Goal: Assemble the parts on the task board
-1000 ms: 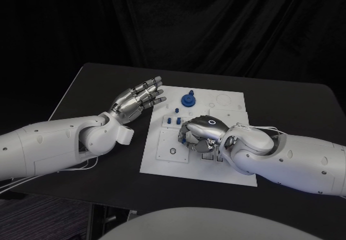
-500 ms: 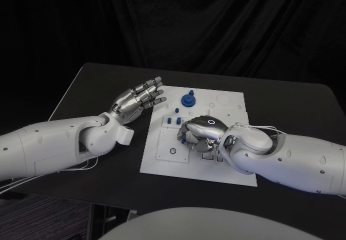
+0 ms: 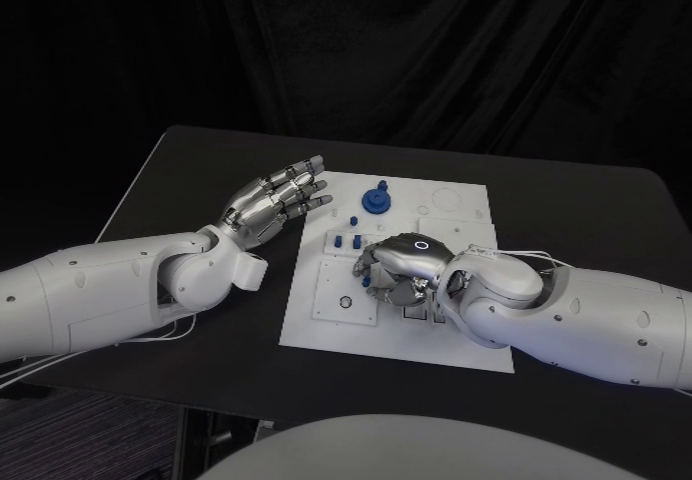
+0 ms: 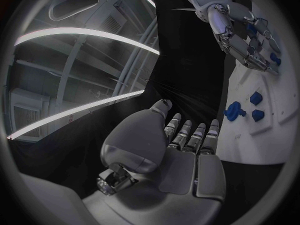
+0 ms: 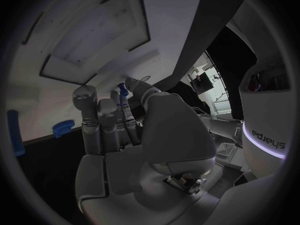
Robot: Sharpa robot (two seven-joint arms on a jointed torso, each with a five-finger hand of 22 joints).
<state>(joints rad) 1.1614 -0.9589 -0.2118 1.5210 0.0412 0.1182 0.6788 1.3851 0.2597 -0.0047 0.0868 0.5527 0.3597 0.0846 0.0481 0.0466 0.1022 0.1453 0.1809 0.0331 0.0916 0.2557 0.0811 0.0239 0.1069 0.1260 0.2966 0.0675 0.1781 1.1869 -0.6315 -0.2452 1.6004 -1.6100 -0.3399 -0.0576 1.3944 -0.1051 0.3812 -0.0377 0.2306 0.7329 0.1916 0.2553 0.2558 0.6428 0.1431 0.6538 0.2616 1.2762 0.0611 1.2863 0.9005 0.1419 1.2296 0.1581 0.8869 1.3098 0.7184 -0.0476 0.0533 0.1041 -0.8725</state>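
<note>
1. The task board [image 3: 447, 215] lies flat in the middle of the black table [image 3: 188, 160], a white plate with shallow recesses and small holes in its surface.
2. The right hand [image 3: 401, 265] is low over the middle of the board, its back turned up and its fingers curled under toward the plate.
3. In the right wrist view that hand [image 5: 125, 130] has its fingers bunched together, and a small blue part [image 5: 123, 89] shows at the fingertips, loose between the parted thumb and fingers.
4. The left hand [image 3: 274, 200] hovers over the table just beside the board's left edge, holding nothing, with its fingers straight and slightly spread, pointing toward the far side of the table.
5. The left wrist view shows the same hand [image 4: 181, 150], fingers extended side by side and the palm bare.
6. A larger blue round part with a peg [image 3: 378, 199] stands near the board's far edge, well apart from both hands.
7. A few small blue parts [image 3: 343, 241] stand in the board on its left side, just beside the right hand's knuckles and not touching it.
8. A dark ring-shaped fitting [image 3: 346, 302] sits in the near left portion of the board.
</note>
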